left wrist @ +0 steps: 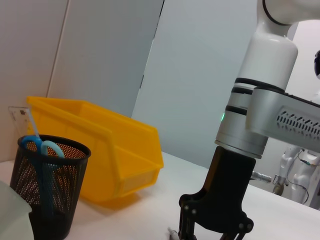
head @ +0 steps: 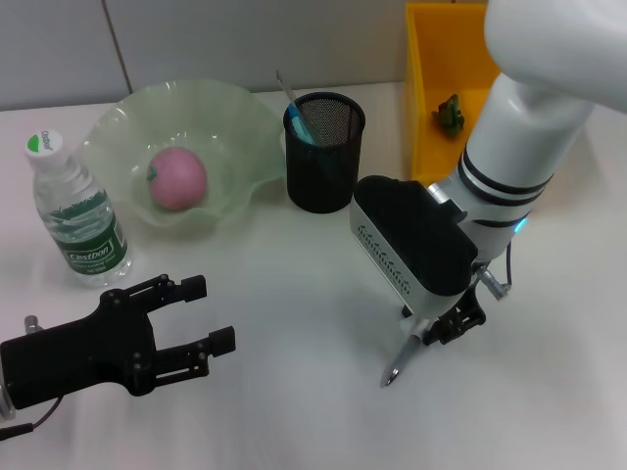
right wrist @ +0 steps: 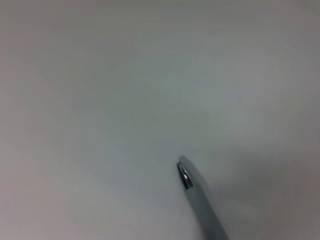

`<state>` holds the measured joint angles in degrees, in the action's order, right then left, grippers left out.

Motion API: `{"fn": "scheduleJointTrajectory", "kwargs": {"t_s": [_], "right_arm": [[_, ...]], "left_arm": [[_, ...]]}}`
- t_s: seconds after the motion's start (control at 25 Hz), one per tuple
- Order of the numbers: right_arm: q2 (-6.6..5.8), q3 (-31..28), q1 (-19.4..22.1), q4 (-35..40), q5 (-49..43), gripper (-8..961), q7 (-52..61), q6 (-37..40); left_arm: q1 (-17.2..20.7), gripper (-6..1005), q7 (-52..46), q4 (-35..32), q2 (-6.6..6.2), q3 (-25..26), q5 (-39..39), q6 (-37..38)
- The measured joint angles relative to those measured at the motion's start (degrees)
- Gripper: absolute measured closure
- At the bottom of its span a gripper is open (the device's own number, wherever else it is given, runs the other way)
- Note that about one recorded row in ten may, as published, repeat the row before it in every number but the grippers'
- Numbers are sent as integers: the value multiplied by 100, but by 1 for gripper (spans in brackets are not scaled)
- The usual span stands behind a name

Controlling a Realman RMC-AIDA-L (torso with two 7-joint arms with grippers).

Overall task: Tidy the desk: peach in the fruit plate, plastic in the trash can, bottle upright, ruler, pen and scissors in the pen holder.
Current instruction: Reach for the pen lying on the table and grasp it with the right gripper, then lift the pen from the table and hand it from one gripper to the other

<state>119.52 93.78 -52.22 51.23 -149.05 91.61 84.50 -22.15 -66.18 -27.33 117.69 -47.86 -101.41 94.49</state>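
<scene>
My right gripper is closing around a silver pen, which lies on the table. The pen also shows in the right wrist view. The black mesh pen holder stands behind it, with blue scissors and a clear ruler inside. The pink peach lies in the green fruit plate. The water bottle stands upright at the left. A green piece of plastic lies in the yellow bin. My left gripper is open and empty at the front left.
In the left wrist view the pen holder stands in front of the yellow bin, with my right gripper to their right. The bottle stands close behind my left arm.
</scene>
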Motion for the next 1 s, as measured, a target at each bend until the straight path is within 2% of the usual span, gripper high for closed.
{"fn": "scheduleJointTrajectory", "kwargs": {"t_s": [0.16,0.32,0.72,0.8,0.96,1.0], "right_arm": [[10,36,-3,-58,9,549,-34,-92],[10,41,-4,-60,53,604,-42,-104],[6,-6,-141,-224,103,805,-21,-91],[-6,-151,-105,3,164,826,-18,124],[-18,-1006,-70,535,235,827,-37,745],[-18,-1006,-70,535,235,827,-37,745]], "left_arm": [[0,185,0,0,0,0,-1,7],[0,186,0,0,0,2,-1,14],[0,185,-2,0,6,80,-1,116],[0,185,-6,-1,2,98,-2,138],[0,187,-57,-1,-22,134,-1,223],[0,187,-54,-1,-24,136,-1,233]]}}
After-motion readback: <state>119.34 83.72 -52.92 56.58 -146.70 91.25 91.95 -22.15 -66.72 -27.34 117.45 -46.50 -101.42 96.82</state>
